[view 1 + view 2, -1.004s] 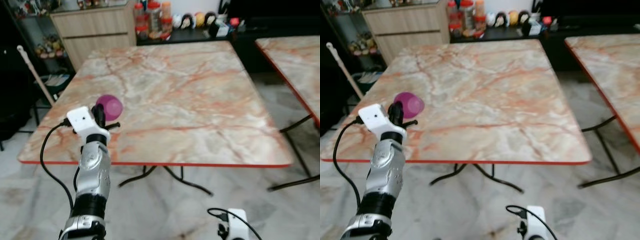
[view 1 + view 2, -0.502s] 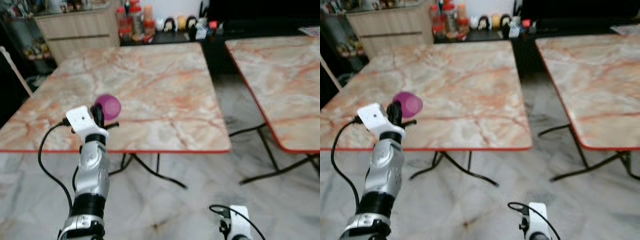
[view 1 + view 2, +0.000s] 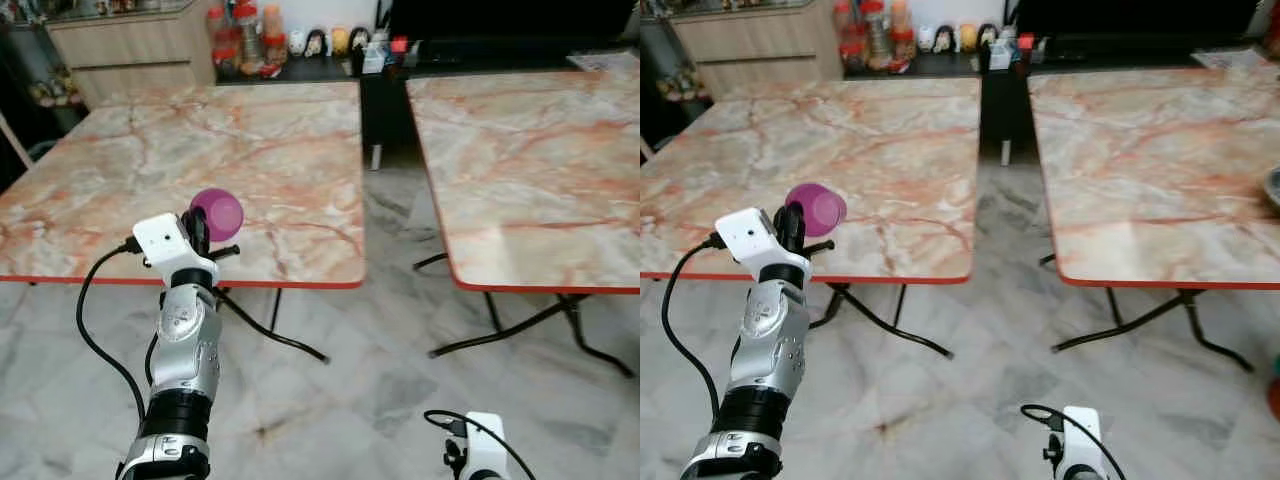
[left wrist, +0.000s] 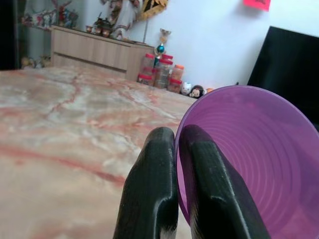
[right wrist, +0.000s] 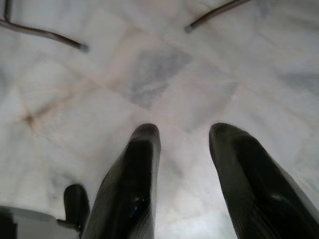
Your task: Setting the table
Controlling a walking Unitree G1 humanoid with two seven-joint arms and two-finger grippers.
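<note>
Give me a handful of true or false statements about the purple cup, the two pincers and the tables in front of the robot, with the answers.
1. The left pincer is shut on the rim of the purple cup. True.
2. The purple cup stands upright on the left marble table. False: it is held in the air, tipped on its side with its mouth towards the wrist camera.
3. The right pincer is open and points down at the tiled floor. True.
4. The right pincer holds a plate. False: nothing is between its fingers.
5. Two marble-topped tables with red edges stand side by side with a gap between them. True.
</note>
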